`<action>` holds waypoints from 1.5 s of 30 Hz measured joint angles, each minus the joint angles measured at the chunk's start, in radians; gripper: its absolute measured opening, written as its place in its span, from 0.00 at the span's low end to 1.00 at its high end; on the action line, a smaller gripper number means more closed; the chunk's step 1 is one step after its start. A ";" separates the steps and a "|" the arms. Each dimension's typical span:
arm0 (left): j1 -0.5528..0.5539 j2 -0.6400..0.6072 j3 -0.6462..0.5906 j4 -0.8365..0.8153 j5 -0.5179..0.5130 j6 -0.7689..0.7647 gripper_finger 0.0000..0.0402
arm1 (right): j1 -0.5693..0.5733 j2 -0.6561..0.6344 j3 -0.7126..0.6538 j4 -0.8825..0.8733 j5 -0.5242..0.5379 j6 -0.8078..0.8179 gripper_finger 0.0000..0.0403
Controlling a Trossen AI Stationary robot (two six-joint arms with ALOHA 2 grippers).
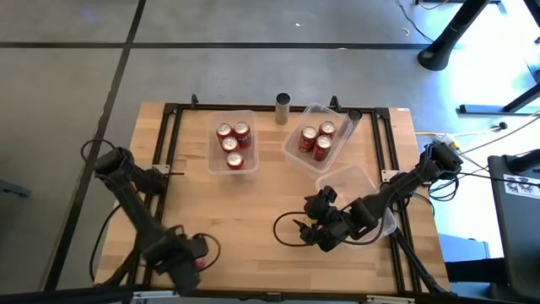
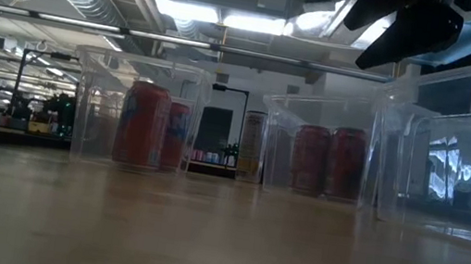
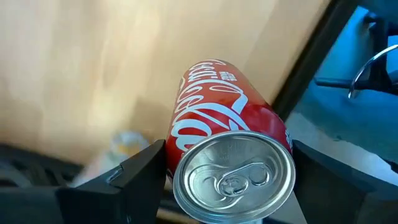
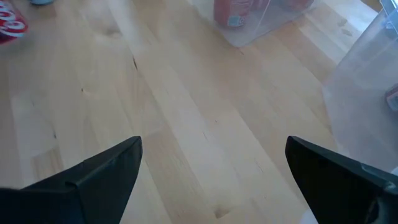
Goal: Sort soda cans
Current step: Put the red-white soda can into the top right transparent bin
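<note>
My left gripper (image 1: 192, 260) is near the table's near left edge, shut on a red soda can (image 3: 230, 130) whose silver top (image 3: 233, 177) faces the wrist camera. My right gripper (image 1: 314, 235) hangs open over bare wood right of centre, with nothing between its fingers (image 4: 214, 168). Several red cans stand upright in the left clear bin (image 1: 213, 156), and several more in the right clear bin (image 1: 291, 152). A dark can (image 1: 283, 107) stands on its base at the far edge between the two bins. My left gripper pinches the red can between its two fingers, on opposite sides of the wall just below the top rim (image 3: 177, 155). The fingers come from above, pointing down. The can sits upright below them, top up; I cannot tell if its bottom is clear of the wood.
A third clear bin (image 1: 359, 181) with nothing in it lies under my right arm at the right. A black frame (image 1: 173, 135) runs round the wooden table top. Bare wood lies between the bins and the near edge.
</note>
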 joint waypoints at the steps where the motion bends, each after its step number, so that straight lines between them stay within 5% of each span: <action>1: 0.028 0.000 0.000 -0.003 0.000 0.041 0.70 | 0.000 0.000 0.000 0.000 0.000 -0.004 0.98; 14: 0.447 0.003 0.002 0.014 -0.030 0.564 0.70 | 0.000 0.000 -0.001 0.016 0.021 -0.096 0.98; 23: 0.637 0.078 0.004 0.112 -0.011 0.751 0.70 | -0.029 0.000 -0.001 0.017 0.052 -0.175 0.98; 29: 0.681 0.084 0.004 0.136 -0.001 0.779 0.71 | -0.077 0.000 -0.001 0.018 0.023 -0.231 0.98; 36: 0.683 0.092 0.003 0.205 -0.012 0.815 0.88 | -0.114 0.000 -0.001 0.020 0.000 -0.264 0.98; 45: 0.666 0.052 0.029 0.168 -0.015 0.853 0.90 | -0.112 0.000 -0.001 0.048 -0.003 -0.274 0.98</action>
